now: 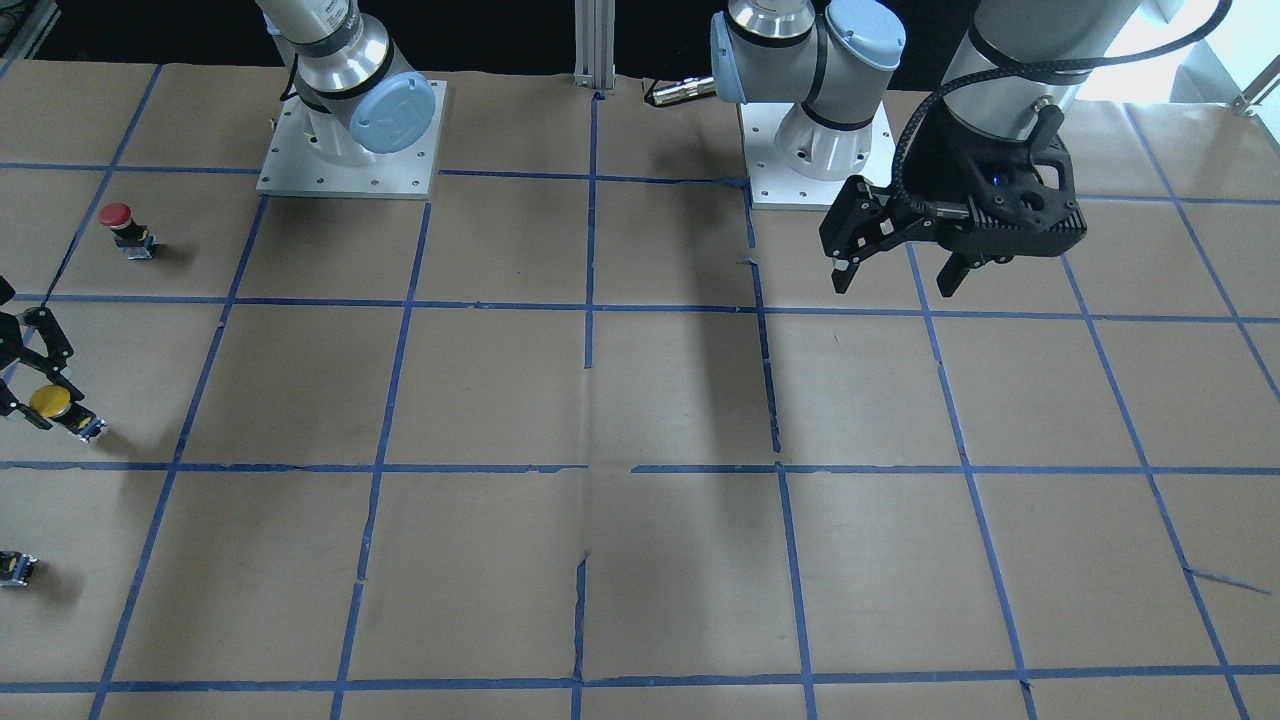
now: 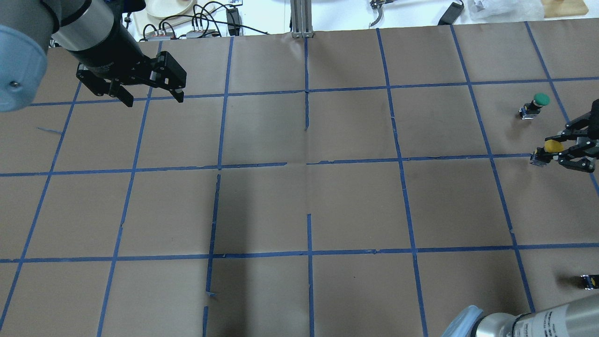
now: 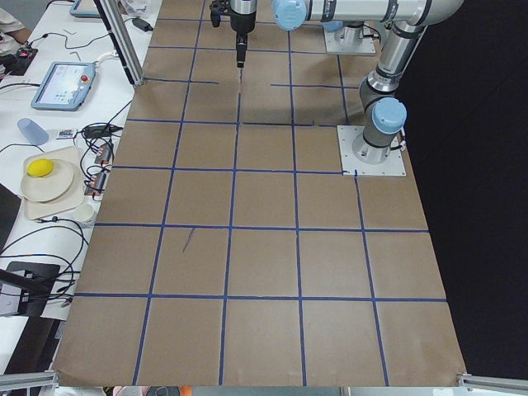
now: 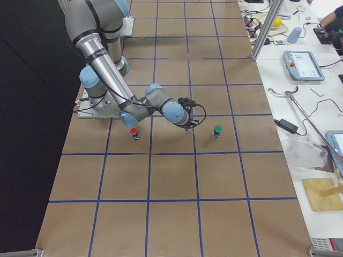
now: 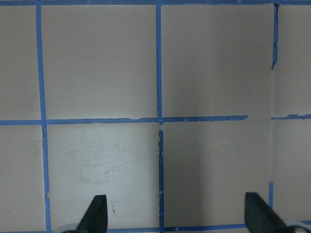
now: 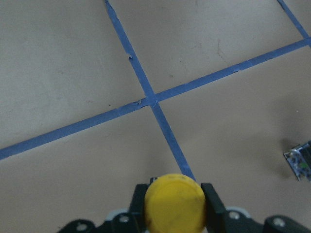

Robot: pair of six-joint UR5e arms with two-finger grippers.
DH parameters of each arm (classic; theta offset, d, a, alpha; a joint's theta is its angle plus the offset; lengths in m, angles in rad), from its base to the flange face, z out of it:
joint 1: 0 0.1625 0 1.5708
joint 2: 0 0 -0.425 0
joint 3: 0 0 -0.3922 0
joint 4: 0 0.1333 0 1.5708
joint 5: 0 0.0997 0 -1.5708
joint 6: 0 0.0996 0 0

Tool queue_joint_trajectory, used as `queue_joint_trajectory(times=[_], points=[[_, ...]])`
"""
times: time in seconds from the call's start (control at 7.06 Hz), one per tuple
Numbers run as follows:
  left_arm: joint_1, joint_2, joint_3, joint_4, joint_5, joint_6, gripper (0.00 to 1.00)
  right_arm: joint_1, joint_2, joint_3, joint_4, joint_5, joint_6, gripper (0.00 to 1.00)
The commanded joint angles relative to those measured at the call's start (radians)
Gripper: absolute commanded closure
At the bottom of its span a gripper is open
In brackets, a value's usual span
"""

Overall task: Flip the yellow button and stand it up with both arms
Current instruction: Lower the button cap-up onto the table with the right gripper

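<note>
The yellow button [image 1: 52,401] is on my right side, tilted, with its grey body [image 1: 88,427] low by the paper. My right gripper [image 1: 40,392] is shut on its yellow cap. In the right wrist view the cap [image 6: 175,211] sits between both fingers [image 6: 139,198]. In the overhead view the button [image 2: 553,146] is in the right gripper [image 2: 560,150] at the far right. My left gripper [image 1: 893,283] is open and empty, held above the table on the other side; it also shows in the overhead view [image 2: 153,98] and the left wrist view [image 5: 176,216].
A red-capped button [image 1: 117,219] stands nearer my base from the yellow one. A green-capped button [image 2: 539,100] stands just beyond the right gripper. Blue tape lines grid the brown paper.
</note>
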Motion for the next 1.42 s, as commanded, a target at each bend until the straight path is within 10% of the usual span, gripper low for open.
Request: queue_joint_trajectory(times=[0.0,0.42,0.85,1.27], points=[[0.001,0.0,0.011,-0.007,0.03,0.003,0.01,-0.044,-0.008,0.023,0.005,-0.002,-0.025,0.9],[0.001,-0.002,0.0,-0.004,0.032,0.004,0.01,-0.061,-0.009,0.023,0.049,-0.013,-0.028,0.88],[0.0,-0.006,-0.006,-0.005,0.036,-0.001,0.01,-0.074,-0.009,0.025,0.052,-0.002,0.004,0.0],[0.001,-0.012,0.012,-0.005,0.03,0.001,0.01,-0.061,-0.037,0.001,0.051,-0.019,0.246,0.0]])
